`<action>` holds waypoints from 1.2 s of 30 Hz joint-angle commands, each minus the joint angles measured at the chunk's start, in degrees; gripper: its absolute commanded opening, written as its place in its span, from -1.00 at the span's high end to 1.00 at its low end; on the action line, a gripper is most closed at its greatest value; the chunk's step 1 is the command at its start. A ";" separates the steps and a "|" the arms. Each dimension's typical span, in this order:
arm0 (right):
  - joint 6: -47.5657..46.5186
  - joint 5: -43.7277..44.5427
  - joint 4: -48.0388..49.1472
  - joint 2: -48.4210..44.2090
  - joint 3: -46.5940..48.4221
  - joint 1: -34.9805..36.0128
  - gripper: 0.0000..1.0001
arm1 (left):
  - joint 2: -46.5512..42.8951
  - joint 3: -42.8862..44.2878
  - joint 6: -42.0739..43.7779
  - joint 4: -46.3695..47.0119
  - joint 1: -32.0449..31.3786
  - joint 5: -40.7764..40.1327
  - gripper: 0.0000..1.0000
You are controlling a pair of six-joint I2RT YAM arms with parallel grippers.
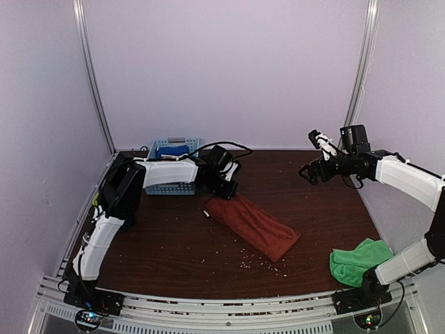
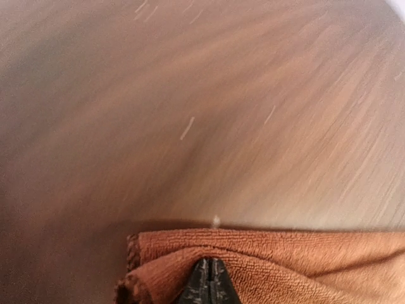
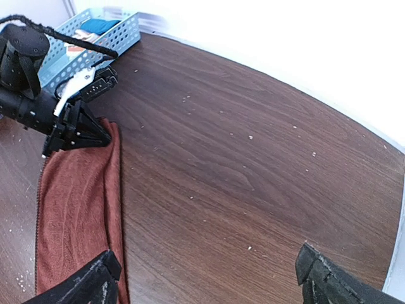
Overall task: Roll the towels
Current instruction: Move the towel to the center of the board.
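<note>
Lying as a long folded strip, the rust towel [image 1: 254, 224] is seen slantwise on the dark table [image 1: 313, 209], from the far left towards the near right. Its far end is pinched by the left gripper [image 2: 211, 282], whose jaws are pressed almost together, with a fold of the cloth gathered at the tips. The right gripper [image 3: 209, 282] is held above the far right part of the table with its jaws spread wide, and nothing is carried in it. The green towel [image 1: 358, 259] is found crumpled at the near right corner, beside the right arm's base. A blue basket [image 1: 167, 188] with a blue cloth [image 1: 172, 149] inside is placed at the far left.
</note>
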 commanded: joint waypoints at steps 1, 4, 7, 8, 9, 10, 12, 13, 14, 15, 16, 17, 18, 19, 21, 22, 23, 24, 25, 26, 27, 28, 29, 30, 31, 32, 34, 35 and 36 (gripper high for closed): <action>1.19 -2.80 1.06 -0.67 -0.58 -2.30 -1.00 | 5.46 8.06 1.83 11.15 0.36 10.39 0.81; -0.41 -3.42 0.26 -0.38 -1.19 -2.36 -1.00 | 2.58 8.95 1.84 11.77 0.40 10.51 0.68; -5.51 -6.51 -3.89 -0.03 -1.47 -1.36 -1.00 | -5.35 2.52 0.70 10.69 0.38 4.57 0.53; -7.94 -6.54 -6.77 0.16 -1.48 -0.38 -1.00 | -8.51 -1.02 0.21 10.47 0.35 3.24 0.50; -11.31 -6.55 -8.74 0.36 -1.74 0.77 -1.00 | -11.46 -4.47 -0.23 10.35 0.32 2.60 0.48; -13.34 -6.41 -10.12 0.50 -2.36 1.90 -1.00 | -14.12 -8.52 -0.91 10.11 0.27 1.91 0.46; -16.70 -4.77 -11.92 0.90 -4.19 5.39 -0.97 | -18.22 -15.26 -1.77 9.49 0.31 1.68 0.45; -18.15 -3.28 -12.80 1.38 -5.00 6.97 -0.92 | -19.70 -18.18 -1.79 9.36 0.30 2.43 0.45; -19.39 -1.90 -13.56 2.15 -5.60 8.46 -0.85 | -20.76 -20.78 -1.94 9.22 0.19 2.88 0.47; -20.68 -1.13 -14.41 2.92 -6.12 9.49 -0.80 | -22.01 -23.07 -2.22 9.21 -0.06 2.97 0.51; -21.60 -0.68 -15.07 3.73 -6.33 10.26 -0.75 | -22.97 -25.32 -2.80 9.22 -0.31 2.58 0.53; -22.14 -0.14 -15.62 4.55 -6.44 10.84 -0.72 | -23.81 -27.15 -3.33 9.51 -0.70 2.26 0.56; -22.51 0.67 -16.03 5.45 -6.26 11.24 -0.70 | -24.66 -29.07 -3.69 9.90 -1.05 1.82 0.58; -22.79 1.42 -16.47 6.55 -6.04 11.49 -0.69 | -25.59 -30.46 -4.00 10.06 -1.42 0.88 0.59; -23.49 2.03 -17.87 8.93 -5.65 11.80 -0.69 | -27.62 -33.97 -4.88 10.62 -2.02 -0.35 0.60; -23.65 2.17 -18.55 10.25 -5.47 11.98 -0.69 | -28.86 -35.42 -5.38 11.24 -2.08 -0.41 0.61; -23.67 2.31 -19.35 11.62 -5.32 12.12 -0.70 | -30.20 -37.14 -5.92 12.09 -2.14 -0.50 0.61; -23.80 2.12 -20.14 13.08 -5.14 12.28 -0.70 | -31.50 -38.66 -6.20 12.89 -2.16 -0.66 0.61; -24.03 1.71 -21.01 14.33 -4.97 12.33 -0.70 | -32.65 -39.91 -6.39 13.32 -2.15 -0.93 0.61; -24.26 0.96 -21.74 15.61 -4.68 12.40 -0.70 | -33.76 -40.97 -6.49 13.54 -2.15 -1.31 0.60; -24.60 -0.17 -22.80 16.79 -4.34 12.50 -0.69 | -34.76 -41.94 -6.47 13.73 -2.15 -1.63 0.60; -25.09 -1.65 -24.16 18.02 -3.85 12.66 -0.68 | -35.64 -42.82 -6.51 13.76 -2.19 -1.91 0.60; -25.74 -3.41 -25.49 19.07 -3.48 12.95 -0.67 | -36.58 -43.69 -6.54 13.78 -2.16 -2.23 0.60; -26.20 -5.24 -27.02 19.76 -3.10 13.46 -0.66 | -37.52 -44.50 -6.55 13.77 -2.21 -2.48 0.61; -26.38 -6.82 -27.68 20.20 -3.08 14.16 -0.67 | -38.55 -45.32 -6.59 13.77 -2.19 -2.95 0.60; -26.33 -8.20 -28.13 20.82 -3.11 15.24 -0.66 | -39.62 -46.19 -6.76 13.81 -2.20 -3.33 0.61; -25.81 -10.24 -28.94 21.70 -3.00 18.92 -0.59 | -41.94 -48.03 -6.93 13.85 -2.25 -4.28 0.60; -25.69 -11.27 -29.43 22.06 -2.79 20.78 -0.55 | -43.08 -48.93 -6.93 14.02 -2.30 -4.51 0.61; -25.60 -12.19 -29.85 22.16 -2.57 22.64 -0.53 | -44.49 -50.13 -6.60 14.65 -2.51 -4.35 0.60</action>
